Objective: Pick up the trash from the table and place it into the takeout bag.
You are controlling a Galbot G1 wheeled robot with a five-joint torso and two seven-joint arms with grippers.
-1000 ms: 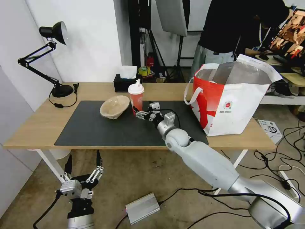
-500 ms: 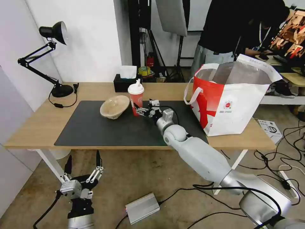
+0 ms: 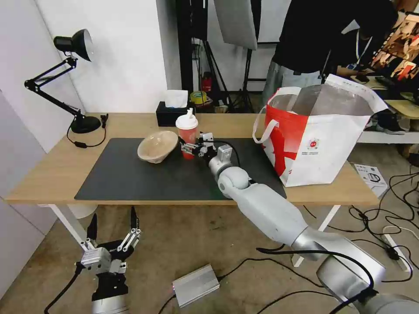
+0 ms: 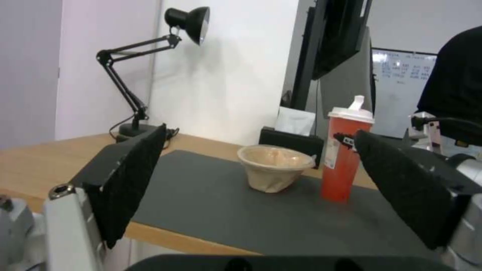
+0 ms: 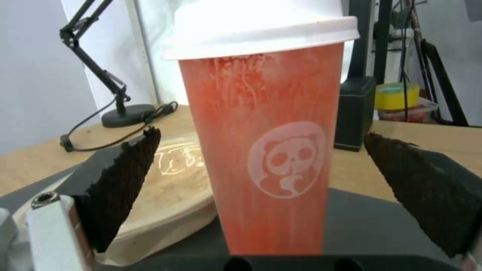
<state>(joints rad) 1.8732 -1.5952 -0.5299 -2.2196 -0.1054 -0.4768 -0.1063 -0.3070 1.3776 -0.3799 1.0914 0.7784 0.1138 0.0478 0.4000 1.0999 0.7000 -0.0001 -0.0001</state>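
Observation:
A red drink cup (image 3: 187, 133) with a white lid stands upright on the dark grey mat (image 3: 131, 174) of the table (image 3: 52, 170). Just to its left is a beige paper-pulp bowl (image 3: 157, 146). My right gripper (image 3: 188, 147) is open, with its fingers on either side of the cup's lower half. In the right wrist view the cup (image 5: 271, 150) stands between the two spread fingers (image 5: 120, 188), with gaps on both sides. The takeout bag (image 3: 318, 139) stands open at the table's right end. My left gripper (image 3: 112, 216) is held open in front of the table's front left.
A black tissue box (image 3: 170, 114) sits behind the cup. A black desk lamp (image 3: 72, 78) stands at the back left corner. Cables and a silver box (image 3: 195, 285) lie on the floor. A person stands behind the bag.
My right gripper has moved left toward the cup and now has its open fingers around it. The cup, bowl and left arm have not moved.

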